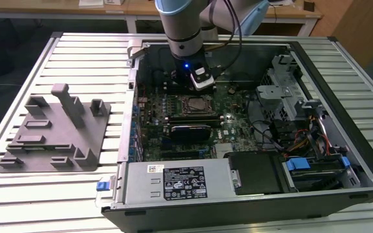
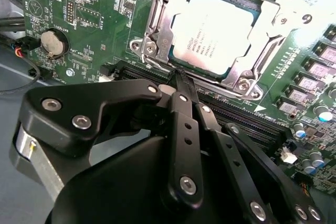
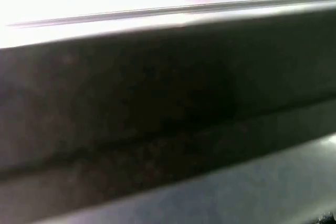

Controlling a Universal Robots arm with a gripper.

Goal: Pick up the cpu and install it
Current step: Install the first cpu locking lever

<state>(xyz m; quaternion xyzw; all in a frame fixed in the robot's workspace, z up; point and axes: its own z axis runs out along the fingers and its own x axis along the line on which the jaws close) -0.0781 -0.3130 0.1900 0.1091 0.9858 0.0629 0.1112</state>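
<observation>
I see the cpu point(image 2: 215, 30) lying flat in its socket on the motherboard point(image 2: 100, 19), with the metal socket frame point(image 2: 157, 30) around it. In the exterior view the cpu point(image 1: 192, 104) sits mid-board inside the open computer case point(image 1: 342, 160). My gripper point(image 2: 181, 80) hangs just beside the socket, its black fingers point(image 2: 184, 129) pressed together with nothing between them. The grey fixture plate point(image 1: 50, 141) lies on the slatted table point(image 1: 37, 204) towards the exterior view's left, close beside the case.
</observation>
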